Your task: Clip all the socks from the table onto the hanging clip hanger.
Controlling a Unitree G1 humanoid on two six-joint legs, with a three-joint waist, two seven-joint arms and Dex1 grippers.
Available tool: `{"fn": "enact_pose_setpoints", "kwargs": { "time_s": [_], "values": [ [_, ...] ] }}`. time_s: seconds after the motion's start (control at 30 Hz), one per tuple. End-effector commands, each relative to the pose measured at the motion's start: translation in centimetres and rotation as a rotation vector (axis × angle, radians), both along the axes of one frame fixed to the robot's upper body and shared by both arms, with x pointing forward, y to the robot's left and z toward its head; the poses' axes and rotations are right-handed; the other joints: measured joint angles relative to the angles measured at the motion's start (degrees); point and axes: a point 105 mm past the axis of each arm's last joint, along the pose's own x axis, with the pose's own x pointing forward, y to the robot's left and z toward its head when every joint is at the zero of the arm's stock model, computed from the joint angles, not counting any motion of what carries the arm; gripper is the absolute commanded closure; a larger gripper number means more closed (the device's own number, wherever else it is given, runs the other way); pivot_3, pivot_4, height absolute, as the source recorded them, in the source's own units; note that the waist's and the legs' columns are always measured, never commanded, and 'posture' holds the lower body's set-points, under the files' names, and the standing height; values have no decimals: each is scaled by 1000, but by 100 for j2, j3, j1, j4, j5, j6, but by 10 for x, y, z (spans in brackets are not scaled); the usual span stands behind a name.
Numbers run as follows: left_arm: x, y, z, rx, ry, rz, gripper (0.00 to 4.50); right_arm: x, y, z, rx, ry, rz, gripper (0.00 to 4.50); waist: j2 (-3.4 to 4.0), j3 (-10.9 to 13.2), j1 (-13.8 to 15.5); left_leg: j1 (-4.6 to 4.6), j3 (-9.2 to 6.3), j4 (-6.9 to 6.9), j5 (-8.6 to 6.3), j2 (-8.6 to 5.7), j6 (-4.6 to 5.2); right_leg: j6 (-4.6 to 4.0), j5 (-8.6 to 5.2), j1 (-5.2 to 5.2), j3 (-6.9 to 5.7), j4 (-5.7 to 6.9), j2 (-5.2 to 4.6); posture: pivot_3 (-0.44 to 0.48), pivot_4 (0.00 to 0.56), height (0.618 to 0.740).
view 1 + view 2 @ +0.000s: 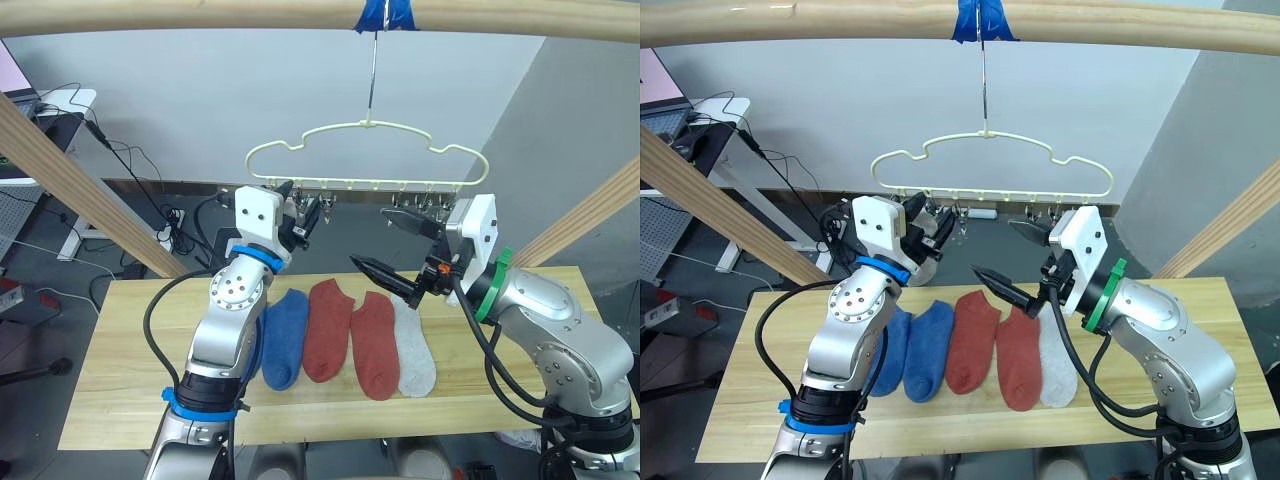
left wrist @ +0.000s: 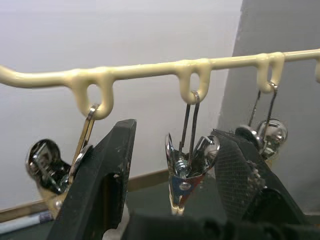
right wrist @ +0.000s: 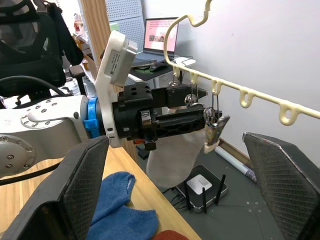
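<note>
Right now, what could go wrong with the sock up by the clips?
The light grey sock hangs under the left gripper at a clip; I cannot tell if the clip bites it, so it might drop. The clip hanger dangles from one hook, so a nudge could swing it.

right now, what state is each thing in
clip hanger: hanging by its hook from the taped pole
left gripper: part open, one clip between its fingers
right gripper: open, empty, raised above the table
blue socks: flat on the table
rust-red socks: flat on the table
light grey sock: flat on the table
other grey sock: hanging below the left gripper, hold hidden
</note>
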Motion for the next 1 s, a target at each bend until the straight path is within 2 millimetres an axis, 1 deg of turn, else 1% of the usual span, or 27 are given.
{"fn": "enact_pose_setpoints", "kwargs": {
  "time_s": [0.03, 0.23, 0.33, 0.47, 0.53, 0.57, 0.63, 0.67, 0.73, 0.8, 0.87, 1.0],
  "values": [
    [-3, -1, 10, -7, -55, 4, 1906, -7, 3, 12, 13, -64, 19, 0, 0, 0, -1, 0, 0, 0, 0, 0, 0, 0, 0, 0, 0, 0, 0, -156, 279, 740],
    [-2, -4, 12, 14, -80, 4, 1906, -7, 3, 12, 11, -64, 21, 0, 0, 0, -2, 1, 0, 2, 0, 0, 0, 0, 0, 0, 0, 4, 0, -160, 276, 740],
    [-3, -5, 13, 10, -85, -8, 2461, -6, 2, 11, 9, -60, 15, 0, 0, 0, -3, 1, 0, 3, 0, 0, 0, 0, 0, 0, 0, 4, 0, -160, 275, 740],
    [-4, -6, 14, 8, -88, -15, 3634, -6, 2, 9, 7, -57, 11, 0, 0, 0, -4, 1, -1, 3, 0, 0, 0, 0, 0, 0, 0, 4, 0, -161, 274, 740],
    [-4, -6, 14, 8, -89, -17, 4086, -6, 1, 7, 2, -53, 6, 0, 0, 0, -4, 0, 0, 3, 0, 0, 0, 0, 0, 0, 0, 4, 0, -160, 275, 740],
    [-4, -6, 15, 9, -90, -18, 4226, -5, 1, 5, -3, -50, 2, 0, 0, 0, -4, 1, 0, 3, 0, 0, 0, 0, 0, 0, 0, 4, 0, -160, 273, 740],
    [-5, -5, 15, 12, -90, -19, 4270, -4, -2, -1, -24, -42, -11, 0, 0, 0, -4, 1, 0, 3, 0, 0, 0, 0, 0, 0, 0, 5, 0, -160, 273, 740],
    [-5, -5, 15, 15, -88, -20, 4270, -2, -4, -6, -42, -29, -26, 0, 0, 0, -3, 1, 0, 3, 0, 0, 0, 0, 0, 0, 0, 5, 0, -160, 273, 740],
    [-6, -5, 13, 25, -69, -33, 4270, 7, -13, -25, -113, 19, -87, 0, 0, 0, -3, 0, 0, 3, 1, -1, -1, 0, 0, 0, 0, 5, 0, -156, 274, 740],
    [-7, -5, 7, 34, -11, -60, 4270, 18, -26, -52, -224, 97, -156, 0, 0, 0, -4, 1, 1, 5, 1, -2, -1, 0, 0, 0, 1, 5, 0, -155, 276, 740],
    [-9, -7, 3, 41, 39, -96, 4270, 26, -37, -74, -310, 151, -202, 0, -1, 0, -4, 3, 2, 7, 1, -2, -1, 1, 0, 1, 2, 10, 0, -155, 276, 740],
    [-16, -5, 1, 50, 122, -167, 4270, 39, -48, -116, -430, 232, -206, 0, -1, 0, -17, 13, 3, 10, -1, -1, 4, 1, 0, 0, 3, 36, 1, -146, 281, 740]
  ]
}}
